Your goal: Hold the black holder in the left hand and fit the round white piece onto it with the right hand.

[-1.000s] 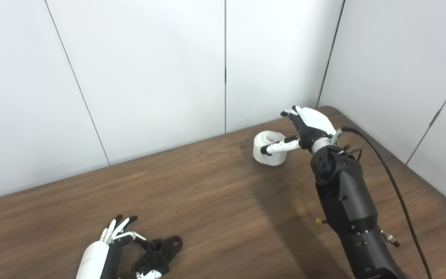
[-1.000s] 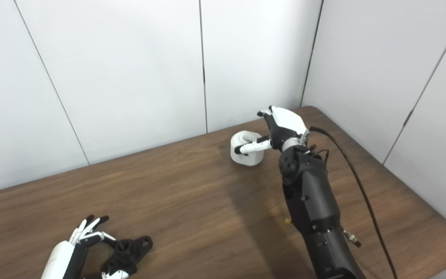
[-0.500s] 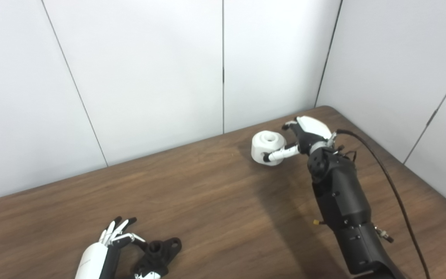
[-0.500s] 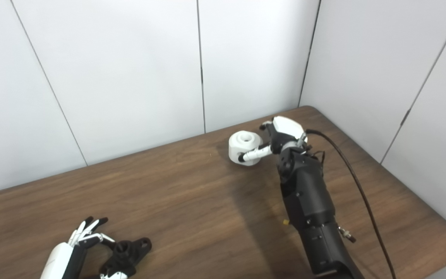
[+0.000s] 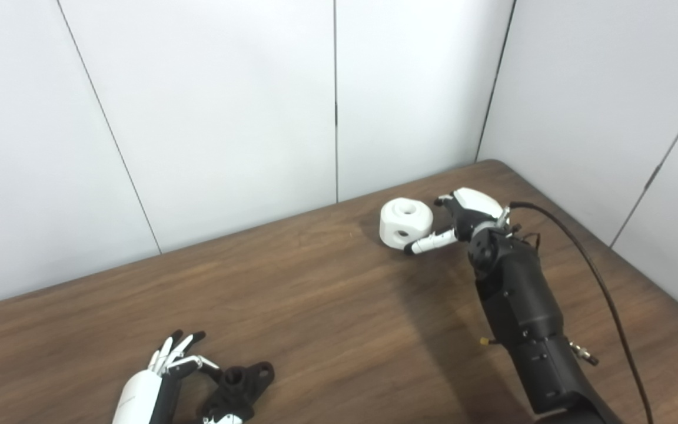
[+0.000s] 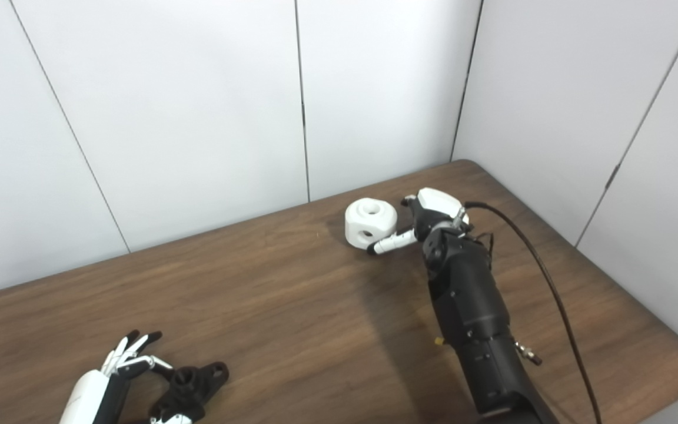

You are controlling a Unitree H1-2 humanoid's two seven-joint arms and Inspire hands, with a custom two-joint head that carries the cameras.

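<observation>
Left hand [image 5: 159, 383] sits at the near edge of the tabletop [image 5: 315, 306], toward its left corner, palm side turned to the black holder [image 5: 239, 386]. Its fingers [image 5: 177, 347] are spread and point toward the far edge, while the thumb reaches across toward the holder. The holder lies flat on the wood just to the right of the hand, with a raised ring in its middle and a lobe sticking out toward the right. The hand has closed on the holder and holds it between finger and thumb.

Bare brown wood fills the middle of the tabletop, and the two hands are well apart.

Further right, near the far edge and toward the far right corner, stands the round white piece [image 6: 370, 221]. It rests on the wood with a round hole in its top face and a smaller hole in its side wall. Right hand [image 6: 427, 218] is just beside it on the right. One finger stretches along the wood past the front of the piece, and the others curl behind its right side. The hand is loose around the piece, not gripping it. A black cable [image 6: 542, 282] runs from the wrist back toward the near right corner.
</observation>
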